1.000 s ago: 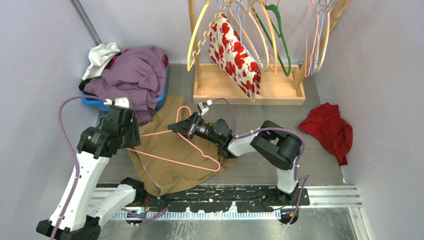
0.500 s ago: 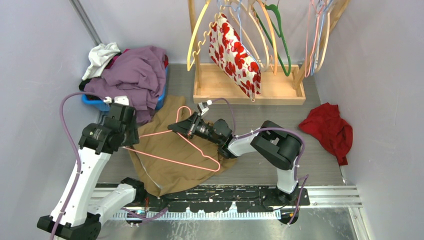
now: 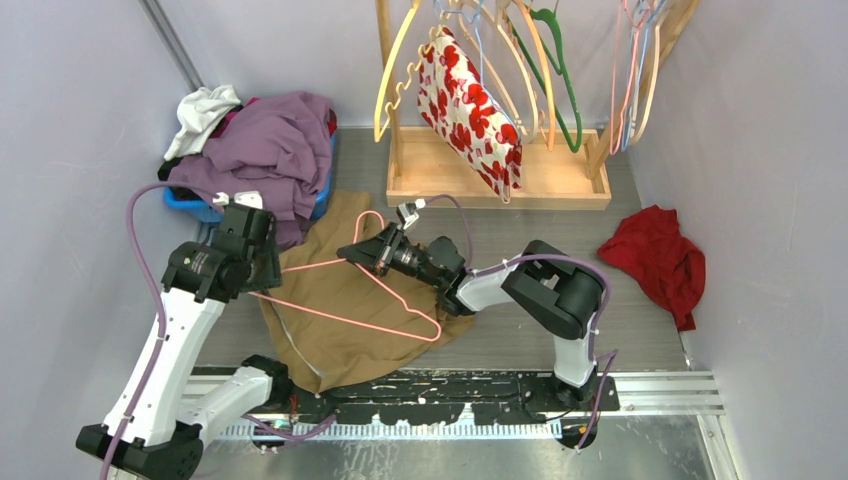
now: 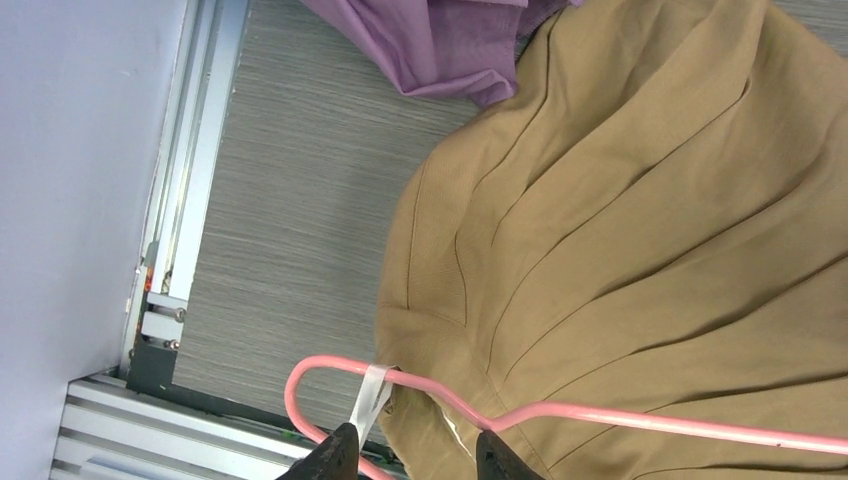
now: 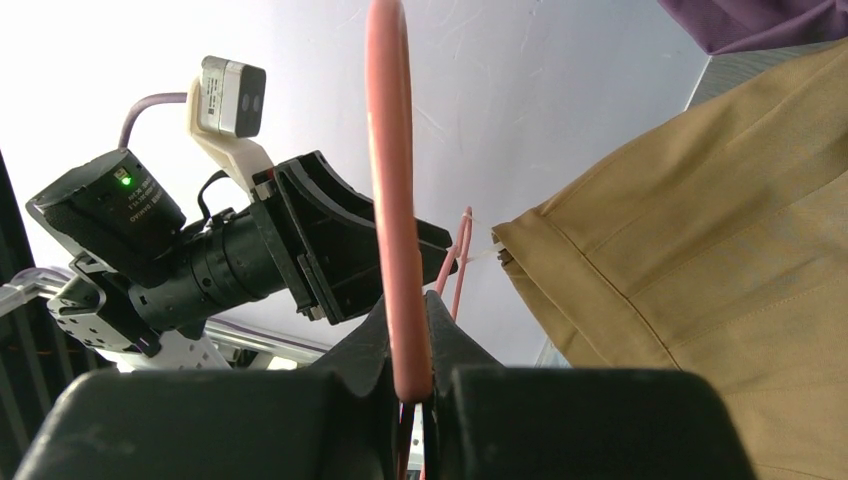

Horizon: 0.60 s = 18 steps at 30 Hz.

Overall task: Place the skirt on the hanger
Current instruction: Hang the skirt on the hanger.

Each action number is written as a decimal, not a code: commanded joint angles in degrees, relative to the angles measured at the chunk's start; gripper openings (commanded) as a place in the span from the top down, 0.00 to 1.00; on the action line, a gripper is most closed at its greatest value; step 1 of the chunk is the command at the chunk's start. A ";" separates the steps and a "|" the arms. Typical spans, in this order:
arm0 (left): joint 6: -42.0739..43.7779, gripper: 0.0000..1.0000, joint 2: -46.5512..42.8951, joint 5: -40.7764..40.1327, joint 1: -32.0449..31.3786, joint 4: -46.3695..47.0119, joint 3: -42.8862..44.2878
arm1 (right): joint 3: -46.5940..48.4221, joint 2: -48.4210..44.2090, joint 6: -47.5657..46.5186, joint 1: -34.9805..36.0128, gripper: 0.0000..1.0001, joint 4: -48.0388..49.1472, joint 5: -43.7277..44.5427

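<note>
A tan skirt (image 3: 340, 345) lies spread on the table between the arms. Over it is a pink wire hanger (image 3: 345, 320), and my right gripper (image 3: 362, 255) is shut on its neck below the hook. In the right wrist view the hanger (image 5: 390, 200) rises from the closed right gripper (image 5: 410, 370), with the skirt (image 5: 700, 260) to the right. My left gripper (image 3: 262, 278) hovers at the hanger's left end. In the left wrist view its jaws (image 4: 415, 458) stand apart. A white ribbon loop (image 4: 372, 395) from the skirt (image 4: 620, 220) hangs over the hanger (image 4: 640, 420) and runs down to the left fingertip (image 4: 335, 455).
A blue bin heaped with purple clothes (image 3: 265, 150) stands at the back left, touching the skirt's far edge. A wooden rack (image 3: 500, 170) at the back carries several hangers and a red-and-white floral garment (image 3: 470, 110). A red cloth (image 3: 660, 260) lies at the right. Walls close both sides.
My left arm has edged slightly right, and the hanger's left end is about where it was. The right arm and its grip are unchanged.
</note>
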 commanded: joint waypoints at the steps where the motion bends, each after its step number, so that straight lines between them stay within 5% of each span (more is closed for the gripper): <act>1: 0.84 0.54 0.23 1.54 0.37 0.95 0.36 | 1.19 -5.36 1.52 -0.01 0.99 6.21 -1.29; 12: 1.21 0.54 -1.20 1.37 0.82 0.70 1.38 | -0.14 -7.84 1.21 -0.13 0.99 6.19 -2.19; 18: 2.02 0.55 -2.18 8.32 0.86 1.31 4.05 | -1.43 -8.39 0.72 -0.17 0.99 6.20 -1.95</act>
